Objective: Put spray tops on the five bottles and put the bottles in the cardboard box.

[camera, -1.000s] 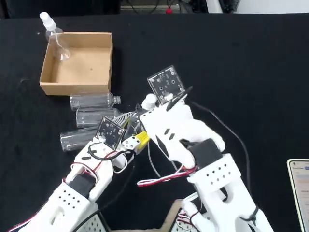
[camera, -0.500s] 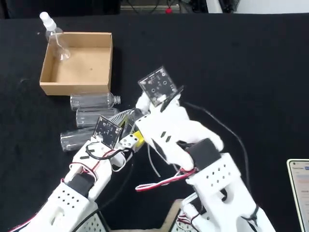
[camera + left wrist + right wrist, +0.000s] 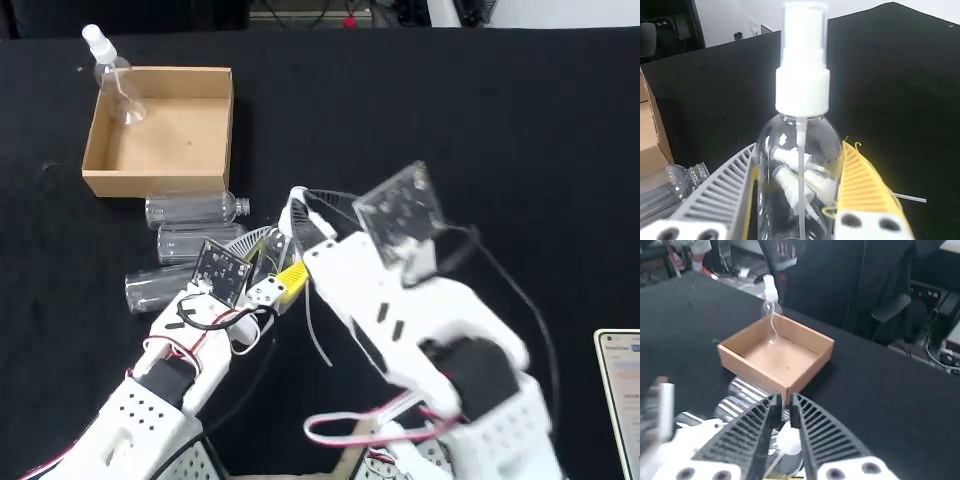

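A black table (image 3: 520, 120) is spread beneath everything. Two white arms are stretched over its near part: the left arm (image 3: 165, 385) is angled toward the middle, and the larger-looking right arm (image 3: 440, 330) is bent across so that its tip is brought close to the left arm's tip.

The cardboard box (image 3: 150, 184) is placed at the far left of the table, open at the top. One capped bottle (image 3: 118, 90) is stood upright in the box's far left corner, with its white sprayer raised above the rim. Three uncapped bottles (image 3: 195, 240) are laid on their sides on the table just in front of the box, one after another, between the box and the left arm.

The left end effector (image 3: 800, 150) is clamped on a clear held bottle (image 3: 800, 175), which is kept outside the box, just beside the lying bottles. A grey finger (image 3: 720, 192) is pressed against one side of its body and a yellow finger (image 3: 862, 185) against the other. A white spray top (image 3: 802, 65) is seated on the neck of this bottle, and its thin tube is seen running down inside.

The right end effector (image 3: 785, 397) is positioned just over that spray top. Its jaws are drawn almost together, only a narrow slit being left between them, and nothing is seen gripped; the white top is glimpsed through the slit.
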